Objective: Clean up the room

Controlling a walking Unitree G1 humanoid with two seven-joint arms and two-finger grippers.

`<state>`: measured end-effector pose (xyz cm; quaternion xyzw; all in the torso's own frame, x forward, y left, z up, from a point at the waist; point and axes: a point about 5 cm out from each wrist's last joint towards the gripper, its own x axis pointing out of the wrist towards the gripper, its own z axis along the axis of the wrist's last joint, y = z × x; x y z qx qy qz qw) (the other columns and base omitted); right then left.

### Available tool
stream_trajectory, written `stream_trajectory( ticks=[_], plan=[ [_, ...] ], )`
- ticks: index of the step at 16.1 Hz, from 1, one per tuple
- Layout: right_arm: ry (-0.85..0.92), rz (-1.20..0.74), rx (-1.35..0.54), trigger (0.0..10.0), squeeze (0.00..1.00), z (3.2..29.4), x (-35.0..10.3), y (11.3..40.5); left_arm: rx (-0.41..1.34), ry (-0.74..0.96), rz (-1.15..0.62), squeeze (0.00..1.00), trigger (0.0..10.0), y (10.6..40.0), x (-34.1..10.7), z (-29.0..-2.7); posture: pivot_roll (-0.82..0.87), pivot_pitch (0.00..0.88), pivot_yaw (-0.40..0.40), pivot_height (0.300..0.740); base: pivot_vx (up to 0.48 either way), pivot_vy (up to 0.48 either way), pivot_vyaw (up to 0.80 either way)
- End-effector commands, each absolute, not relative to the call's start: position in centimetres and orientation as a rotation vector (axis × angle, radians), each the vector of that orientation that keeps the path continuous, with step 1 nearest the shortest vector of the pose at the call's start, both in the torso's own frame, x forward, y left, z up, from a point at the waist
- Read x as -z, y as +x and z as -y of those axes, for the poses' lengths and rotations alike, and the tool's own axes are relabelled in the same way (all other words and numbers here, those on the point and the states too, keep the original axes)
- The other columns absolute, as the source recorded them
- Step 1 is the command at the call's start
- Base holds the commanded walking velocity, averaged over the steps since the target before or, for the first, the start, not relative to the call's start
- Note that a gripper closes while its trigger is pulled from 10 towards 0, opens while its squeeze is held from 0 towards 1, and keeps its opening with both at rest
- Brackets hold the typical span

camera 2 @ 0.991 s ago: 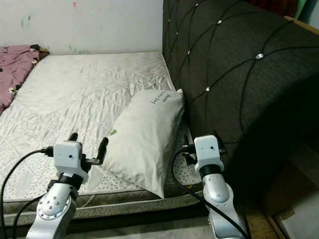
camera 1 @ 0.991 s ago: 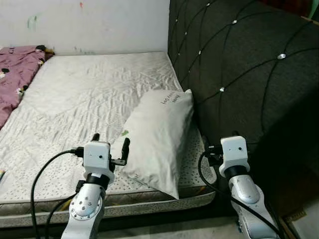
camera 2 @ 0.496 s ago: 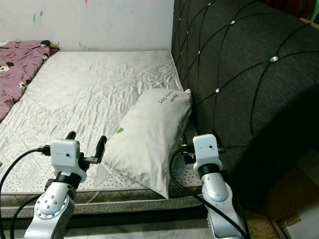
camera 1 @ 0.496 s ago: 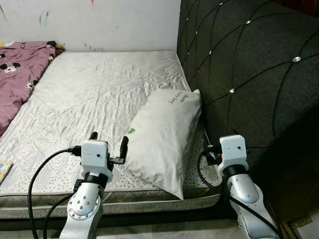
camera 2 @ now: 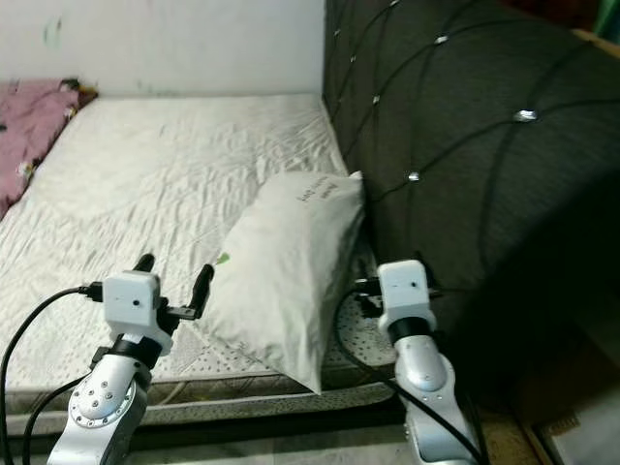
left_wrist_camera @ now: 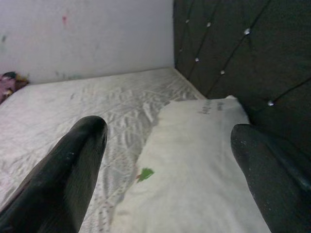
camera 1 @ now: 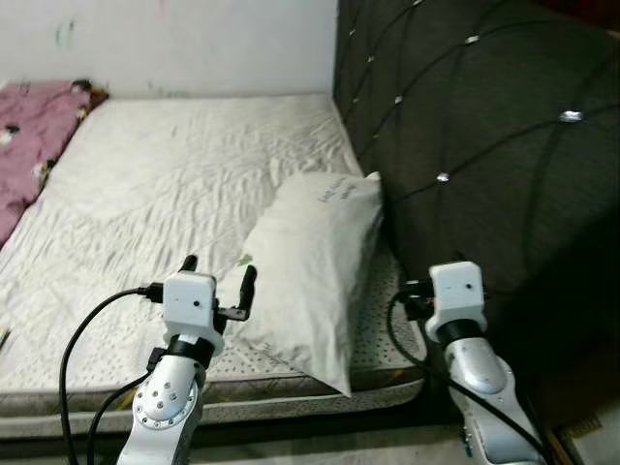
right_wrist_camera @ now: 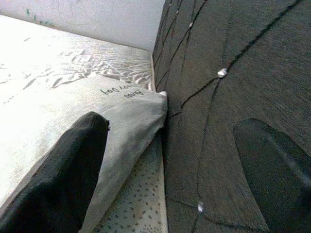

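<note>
A white pillow with a small green mark lies slanted on the bare white mattress, its far end against the dark tufted headboard. Its near corner hangs over the mattress's front edge. My left gripper hovers open just left of the pillow's near end, with nothing between its fingers. In the left wrist view, the pillow lies ahead between the two black fingers. My right gripper is open and empty in the narrow gap between the pillow and the headboard.
A purple blanket is bunched at the mattress's far left corner by the white wall. The headboard rises along the whole right side. A pale box corner sits on the floor at the lower right.
The whole picture swayed right and then back left with the head. Both arms keep the same pose and the pillow lies as before.
</note>
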<state>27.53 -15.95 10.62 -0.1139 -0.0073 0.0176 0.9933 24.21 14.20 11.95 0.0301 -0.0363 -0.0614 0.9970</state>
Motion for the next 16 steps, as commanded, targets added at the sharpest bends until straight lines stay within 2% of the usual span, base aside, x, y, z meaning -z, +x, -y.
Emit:
stream_trajectory(
  ticks=[1, 6, 8, 13, 16],
  plan=[
    [-0.224, 0.023, -0.045, 10.0, 0.0, 15.68, -10.9, 27.55, 0.127, 0.069, 0.072, 0.0, 10.0, 24.08, -12.08, -14.4, 0.0, 0.056, 0.03, 0.74, 0.274, 0.0, 0.0],
    [-0.221, 0.017, -0.048, 10.0, 0.0, 15.58, -10.78, 27.58, 0.143, 0.06, 0.067, 0.0, 10.0, 24.02, -12.06, -14.28, 0.0, 0.055, 0.031, 0.74, 0.221, 0.0, 0.0],
    [-0.219, 0.014, -0.046, 10.0, 0.0, 15.58, -10.72, 27.6, 0.148, 0.06, 0.067, 0.0, 10.0, 24.03, -12.06, -14.26, 0.0, 0.053, 0.033, 0.74, 0.307, 0.0, -0.8],
    [-0.221, 0.016, -0.048, 10.0, 0.0, 15.54, -10.77, 27.66, 0.15, 0.061, 0.064, 0.0, 10.0, 24.1, -12.04, -14.21, 0.0, 0.055, 0.031, 0.74, 0.291, 0.0, 0.0],
    [-0.22, 0.016, -0.046, 10.0, 0.0, 15.59, -10.8, 27.75, 0.119, 0.059, 0.037, 0.0, 10.0, 24.26, -11.75, -14.31, 0.0, 0.059, 0.031, 0.74, 0.0, 0.0, 0.0]
  ],
)
